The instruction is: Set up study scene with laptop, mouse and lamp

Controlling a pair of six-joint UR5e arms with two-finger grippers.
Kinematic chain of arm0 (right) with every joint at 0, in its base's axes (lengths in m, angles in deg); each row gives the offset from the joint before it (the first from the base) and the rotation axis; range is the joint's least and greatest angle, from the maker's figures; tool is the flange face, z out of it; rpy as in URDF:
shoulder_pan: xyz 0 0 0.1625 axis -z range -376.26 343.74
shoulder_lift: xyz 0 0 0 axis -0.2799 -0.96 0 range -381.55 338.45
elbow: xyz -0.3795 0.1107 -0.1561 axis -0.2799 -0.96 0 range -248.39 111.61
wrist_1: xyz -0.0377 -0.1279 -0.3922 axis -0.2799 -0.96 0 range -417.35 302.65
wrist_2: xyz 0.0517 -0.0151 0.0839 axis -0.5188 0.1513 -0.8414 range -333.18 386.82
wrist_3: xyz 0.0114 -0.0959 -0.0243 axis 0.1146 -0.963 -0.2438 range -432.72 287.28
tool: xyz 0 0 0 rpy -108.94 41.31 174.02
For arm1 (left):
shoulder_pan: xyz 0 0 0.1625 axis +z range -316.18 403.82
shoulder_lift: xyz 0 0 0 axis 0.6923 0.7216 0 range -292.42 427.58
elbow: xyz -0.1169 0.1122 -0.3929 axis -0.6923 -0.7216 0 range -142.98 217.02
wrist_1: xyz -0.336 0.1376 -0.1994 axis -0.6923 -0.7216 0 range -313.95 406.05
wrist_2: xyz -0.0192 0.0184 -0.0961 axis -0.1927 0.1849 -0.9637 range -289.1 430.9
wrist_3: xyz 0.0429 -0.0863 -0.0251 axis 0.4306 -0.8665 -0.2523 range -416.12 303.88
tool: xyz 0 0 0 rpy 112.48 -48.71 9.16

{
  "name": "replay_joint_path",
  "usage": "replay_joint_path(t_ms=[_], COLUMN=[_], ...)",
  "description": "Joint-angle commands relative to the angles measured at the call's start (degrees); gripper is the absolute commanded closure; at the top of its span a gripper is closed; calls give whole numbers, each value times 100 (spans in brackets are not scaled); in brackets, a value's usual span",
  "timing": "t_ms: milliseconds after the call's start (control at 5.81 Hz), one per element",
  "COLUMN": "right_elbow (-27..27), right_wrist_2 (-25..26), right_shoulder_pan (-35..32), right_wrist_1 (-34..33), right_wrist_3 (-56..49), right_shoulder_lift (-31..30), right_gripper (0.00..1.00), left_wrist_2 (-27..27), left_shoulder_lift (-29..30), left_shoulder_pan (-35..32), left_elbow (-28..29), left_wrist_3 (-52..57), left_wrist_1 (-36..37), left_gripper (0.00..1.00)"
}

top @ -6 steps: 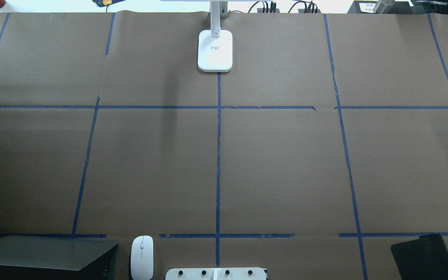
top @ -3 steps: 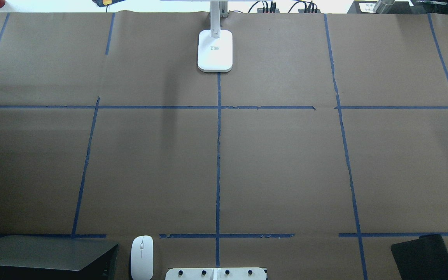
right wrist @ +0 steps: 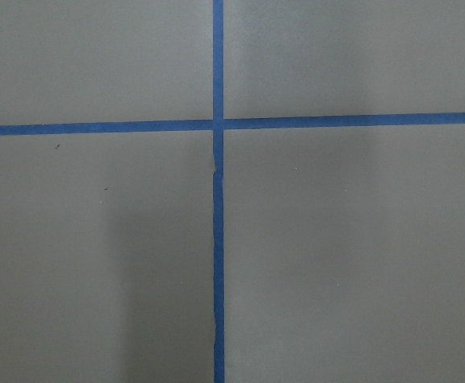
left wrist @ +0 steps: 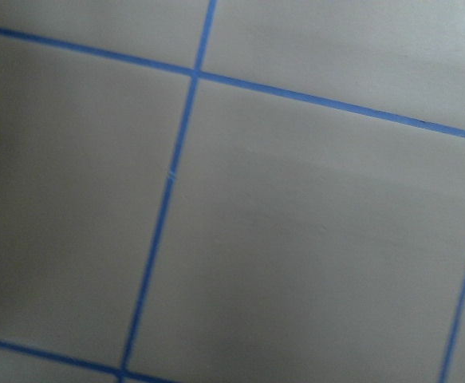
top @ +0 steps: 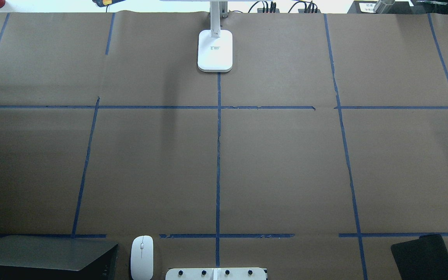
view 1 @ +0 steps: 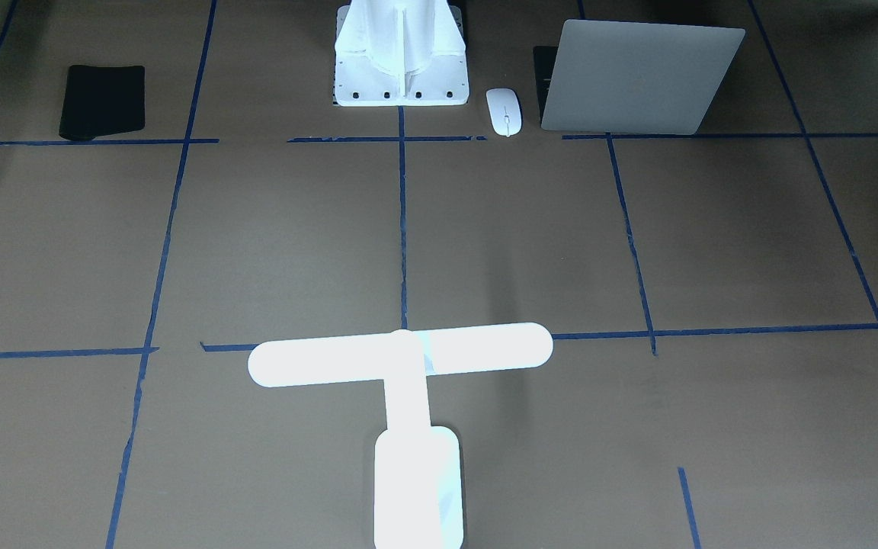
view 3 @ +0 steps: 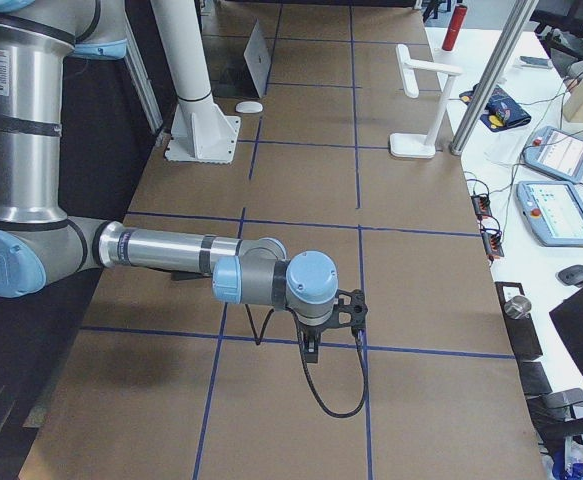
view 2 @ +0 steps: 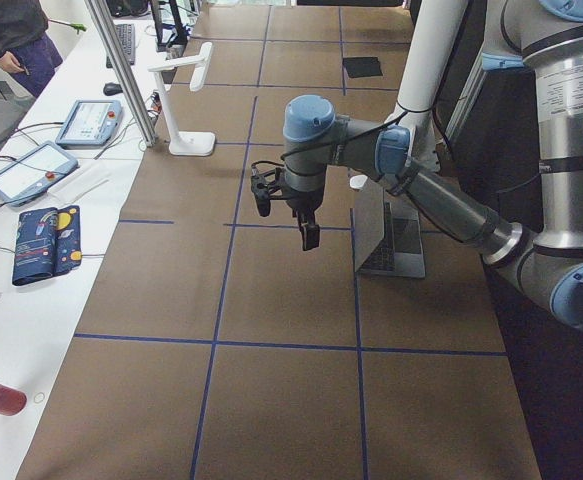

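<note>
Laptop (view 1: 637, 76) stands open at the desk's (top: 286, 163) robot-side edge, near the left corner, with the mouse (view 1: 504, 111) just beside it. I think I should grab its base, not the thin lid. The left pincer (view 2: 308, 235) and right pincer (view 3: 311, 352) show only from the side, but both are open. The keys are mostly hidden.

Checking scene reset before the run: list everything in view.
laptop: 1, silver-grey, open, near edge, robot's left
mouse: 1, white, beside laptop
lamp: 1, white, unlit, far edge, centre
pad: 1, black, near edge, robot's right
pedestal: 1, white, near edge, centre
table: 1, brown paper, blue tape grid
touchscreen panels: 2, grey, side bench
person: 1, dark top, by bench
left gripper: 1, black, above table
right gripper: 1, black, above table
</note>
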State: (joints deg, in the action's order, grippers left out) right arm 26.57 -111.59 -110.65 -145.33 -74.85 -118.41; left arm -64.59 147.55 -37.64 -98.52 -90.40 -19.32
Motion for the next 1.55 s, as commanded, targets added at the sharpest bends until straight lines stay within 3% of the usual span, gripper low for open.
replay_joint_path(t_ms=[0, 516, 860, 1377], right_elbow=[93, 111, 146, 137], right_wrist_2=[-11, -168, -178, -178], right_shoulder_pan=[17, 26, 26, 26], right_wrist_1=[0, -8, 0, 0], right_wrist_3=[2, 20, 11, 20], right_shoulder_lift=[18, 53, 62, 71], right_gripper=[0, 0, 0, 0], left_wrist_2=[15, 146, 1764, 2088], left_shoulder_lift=[-7, 36, 80, 89], left_shoulder_pan=[1056, 2297, 4320, 5084], left_elbow=[-821, -1395, -1536, -1616], left_wrist_3=[-2465, -5799, -8399, -10295], left_wrist_1=[33, -168, -477, -468], left_gripper=[0, 0, 0, 0])
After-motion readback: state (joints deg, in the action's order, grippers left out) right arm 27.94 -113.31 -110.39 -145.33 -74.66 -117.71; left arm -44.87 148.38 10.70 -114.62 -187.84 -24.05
